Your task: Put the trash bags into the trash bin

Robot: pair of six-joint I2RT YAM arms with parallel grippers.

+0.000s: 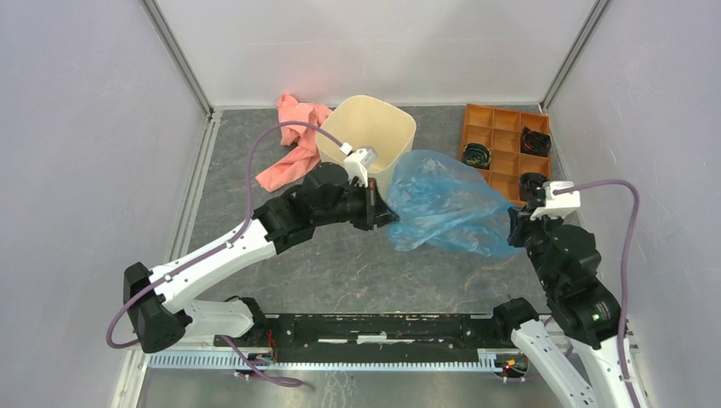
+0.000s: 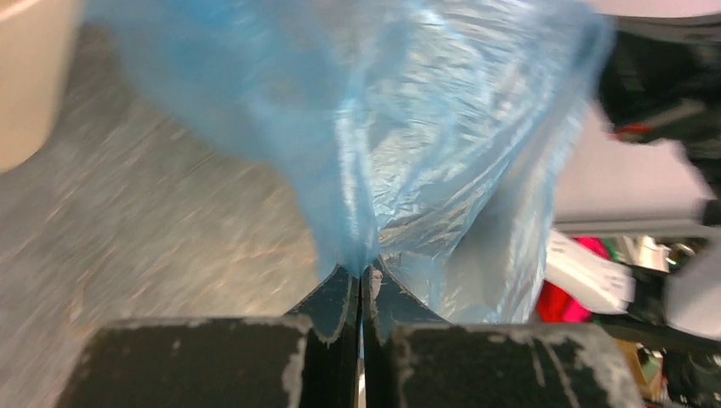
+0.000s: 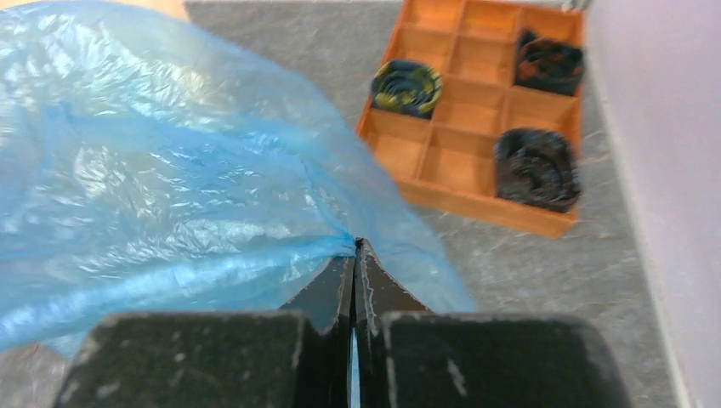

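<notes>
The thin, crinkly blue trash bag [image 1: 442, 204] hangs stretched between my two arms, just right of the cream trash bin [image 1: 374, 127]. My left gripper [image 1: 393, 214] is shut on the bag's left edge; in the left wrist view its jaws pinch a gathered fold of the trash bag [image 2: 408, 127], and the left gripper [image 2: 364, 272] shows no gap. At the bag's right edge my right gripper [image 1: 513, 231] is shut on it. The right wrist view shows the right gripper [image 3: 355, 248] clamping a bunched corner of the trash bag [image 3: 170, 187]. A sliver of the trash bin [image 2: 25, 93] shows at the left.
A pink-salmon cloth [image 1: 293, 144] lies crumpled left of the bin. An orange compartment tray [image 1: 502, 161] with dark coiled items stands at the back right, also visible as the orange tray [image 3: 476, 110]. Grey walls enclose the table on three sides.
</notes>
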